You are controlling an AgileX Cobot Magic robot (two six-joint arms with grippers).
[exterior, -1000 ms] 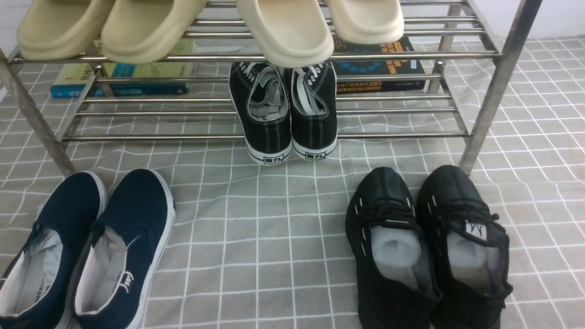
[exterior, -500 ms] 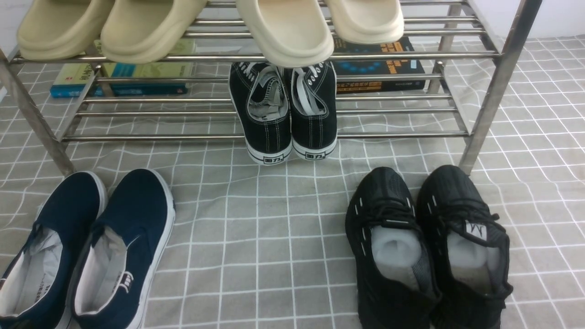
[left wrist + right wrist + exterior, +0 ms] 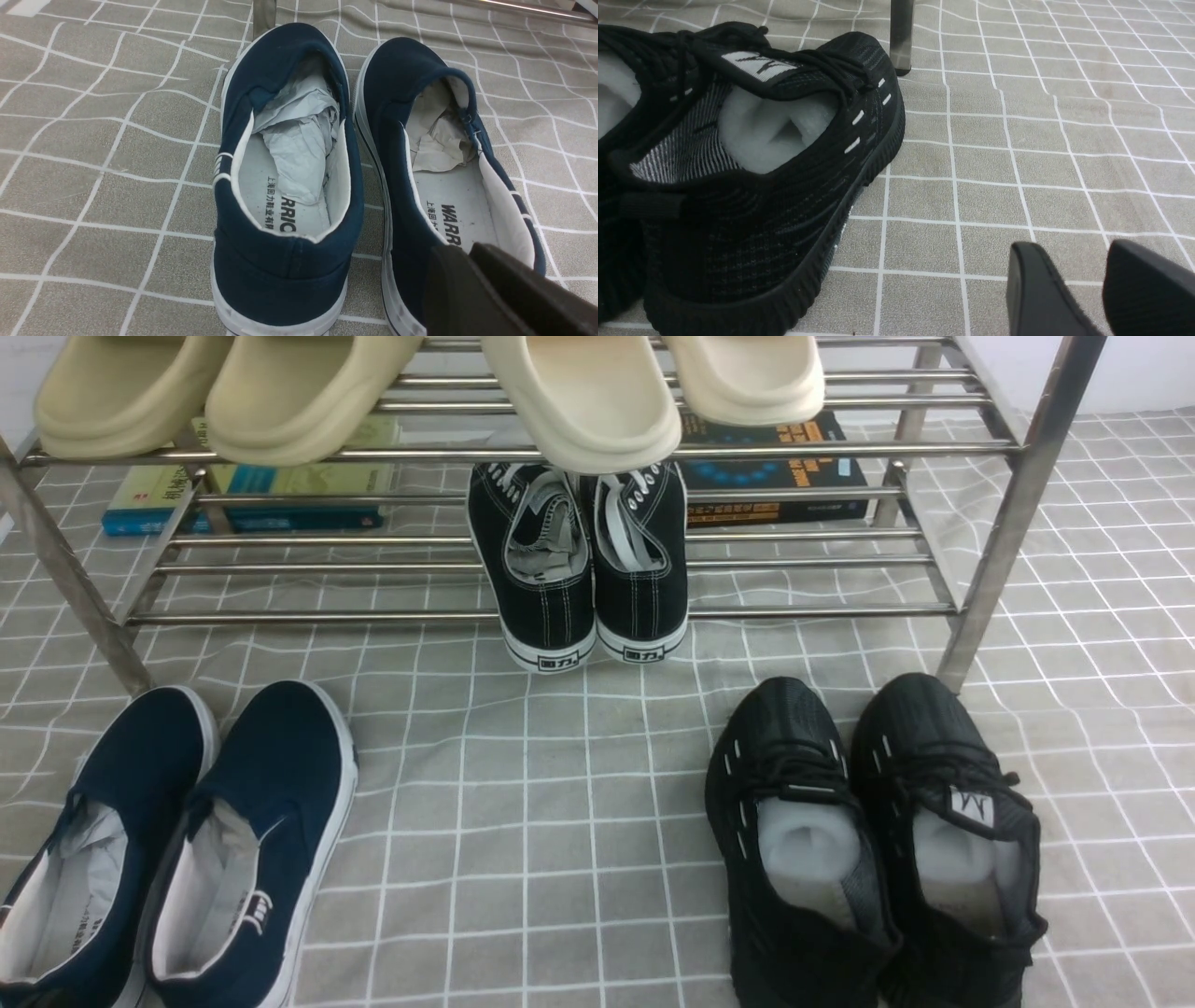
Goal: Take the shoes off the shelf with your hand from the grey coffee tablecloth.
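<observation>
The navy blue slip-on shoes (image 3: 280,756) stand side by side on the grey gridded tablecloth (image 3: 560,821) at the front left, in front of the chrome shelf (image 3: 990,569). In the left wrist view the pair (image 3: 280,56) is seen from the heels, stuffed with paper. My left gripper (image 3: 465,249) is shut and empty, just above the heel of one navy shoe. My right gripper (image 3: 1073,247) is open and empty over bare cloth beside a black mesh sneaker (image 3: 784,200). Neither gripper shows in the front view.
Black lace-up canvas shoes (image 3: 551,607) sit on the shelf's lower tier, heels toward me. Beige slippers (image 3: 299,392) lie on the upper tier. Black mesh sneakers (image 3: 794,747) stand on the cloth at the front right. Books (image 3: 289,485) lie behind the shelf. A shelf leg (image 3: 902,37) stands by the sneaker.
</observation>
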